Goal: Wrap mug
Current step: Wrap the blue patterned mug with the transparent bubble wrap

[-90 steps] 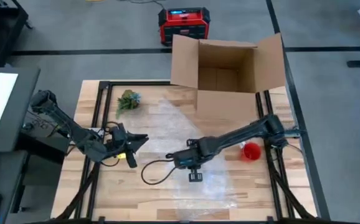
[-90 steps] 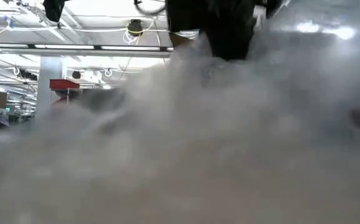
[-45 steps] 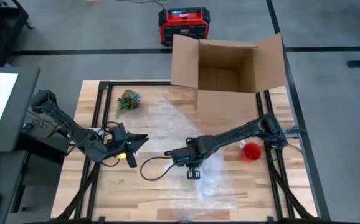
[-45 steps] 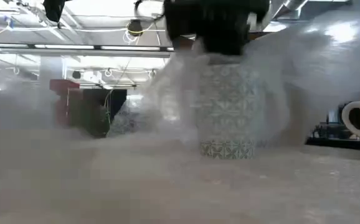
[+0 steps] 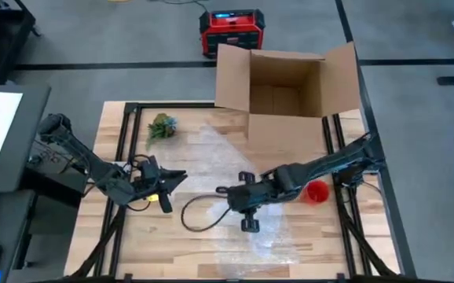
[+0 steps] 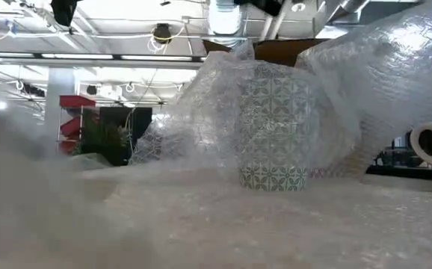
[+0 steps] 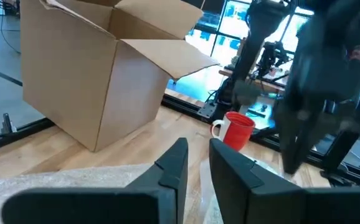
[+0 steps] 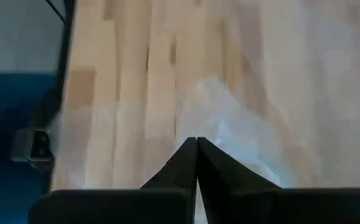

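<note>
Hovering over the middle of the table, my right pincer (image 8: 197,142) has its two fingers pressed tip to tip. I see nothing caught between them. Past the tips is bare wood and a pale edge of the bubble wrap (image 5: 211,149) lying flat.

The patterned mug (image 6: 272,127) stands upright on that sheet, its long axis straight up, with wrap heaped loosely over it and around its sides. The printed band at its foot shows through only thin film on the side facing the low camera. From above I cannot pick the mug out; I judge it sits under or just beside my right forearm, which crosses the sheet from the right edge of the table. So it lies back along that arm from the fingertips, not ahead of them.

A red mug (image 5: 316,191) stands apart near the right edge, clear of the wrap, with the open cardboard box (image 5: 286,94) behind it.

My left pincer (image 7: 197,149) waits off the sheet's left edge, fingers a narrow slit apart and holding nothing. The right arm is by far the nearer. To my mind the fold is loose and the next grab should take the flat edge of the sheet.
</note>
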Controlling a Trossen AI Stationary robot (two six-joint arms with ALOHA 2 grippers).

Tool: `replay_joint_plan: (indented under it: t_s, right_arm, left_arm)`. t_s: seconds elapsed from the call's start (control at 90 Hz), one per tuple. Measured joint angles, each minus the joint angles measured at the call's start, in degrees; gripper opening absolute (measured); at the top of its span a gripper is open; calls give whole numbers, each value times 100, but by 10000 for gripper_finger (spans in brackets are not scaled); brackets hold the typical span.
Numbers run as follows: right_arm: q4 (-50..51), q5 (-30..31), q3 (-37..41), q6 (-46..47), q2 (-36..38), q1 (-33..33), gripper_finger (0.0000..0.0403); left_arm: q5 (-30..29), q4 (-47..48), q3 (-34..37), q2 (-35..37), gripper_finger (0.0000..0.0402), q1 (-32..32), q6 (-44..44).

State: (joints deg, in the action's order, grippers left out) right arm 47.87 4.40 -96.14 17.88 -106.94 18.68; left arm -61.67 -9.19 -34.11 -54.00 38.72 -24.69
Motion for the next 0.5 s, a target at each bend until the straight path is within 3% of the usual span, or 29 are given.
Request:
replay_joint_plan:
  t_s: [0.3, 0.5]
  right_arm:
    - [423, 12, 125, 178, -965, -219, 0]
    - [422, -307, 96, 41, -1380, -310, 0]
  left_arm:
    - [1, 103, 0, -2, 48, 0, -49]
    - [2, 101, 0, 0, 48, -2, -61]
